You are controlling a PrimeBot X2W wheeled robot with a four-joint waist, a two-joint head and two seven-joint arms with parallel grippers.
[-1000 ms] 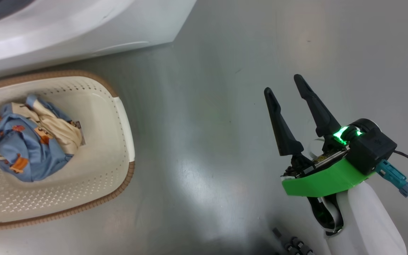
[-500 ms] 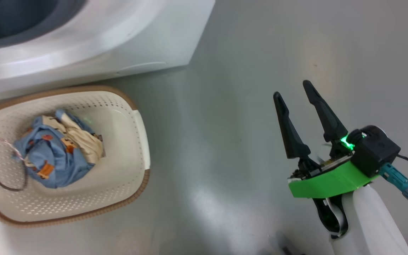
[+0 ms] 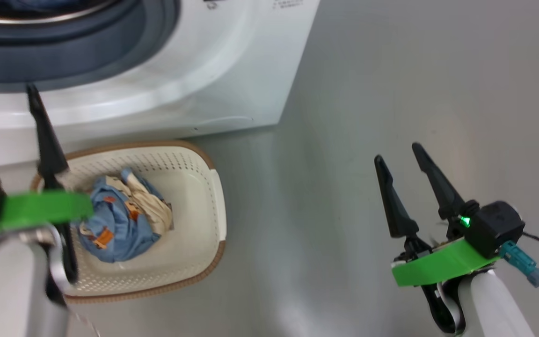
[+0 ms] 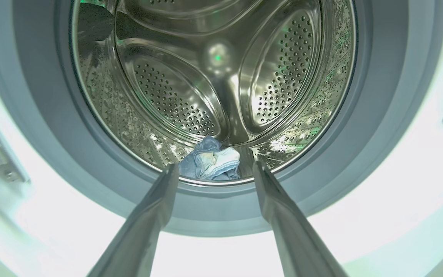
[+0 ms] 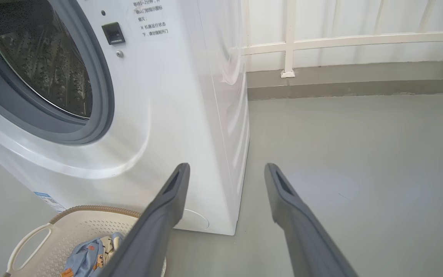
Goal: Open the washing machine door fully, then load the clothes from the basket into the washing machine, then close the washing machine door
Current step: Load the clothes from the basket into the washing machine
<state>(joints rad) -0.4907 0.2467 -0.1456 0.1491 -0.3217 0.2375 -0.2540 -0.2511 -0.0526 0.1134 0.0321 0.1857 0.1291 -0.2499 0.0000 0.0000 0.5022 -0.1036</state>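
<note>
The washing machine (image 3: 232,70) stands with its mouth uncovered; its door is out of view. One bundle of the clothes (image 4: 206,163), light blue, lies at the front of the steel drum (image 4: 175,96). A second bundle of clothes (image 3: 120,220), blue and cream with orange patches, rests in the white basket (image 3: 204,196) on the floor before the machine. My left gripper (image 3: 3,91) is open and empty, above the basket's left side, its fingers pointing at the drum mouth (image 4: 214,165). My right gripper (image 3: 398,152) hangs open and empty over bare floor to the right.
Grey floor (image 3: 367,70) spreads to the right of the machine. A white railing and low kerb (image 5: 340,57) run along the far wall. The grey-blue gasket (image 4: 52,134) rings the drum, and a door-latch socket (image 5: 114,32) sits on the machine's front.
The head camera has tilted up, bringing the drum mouth into the picture. My left gripper has come into the head view at the lower left. The right gripper stays open in much the same pose.
</note>
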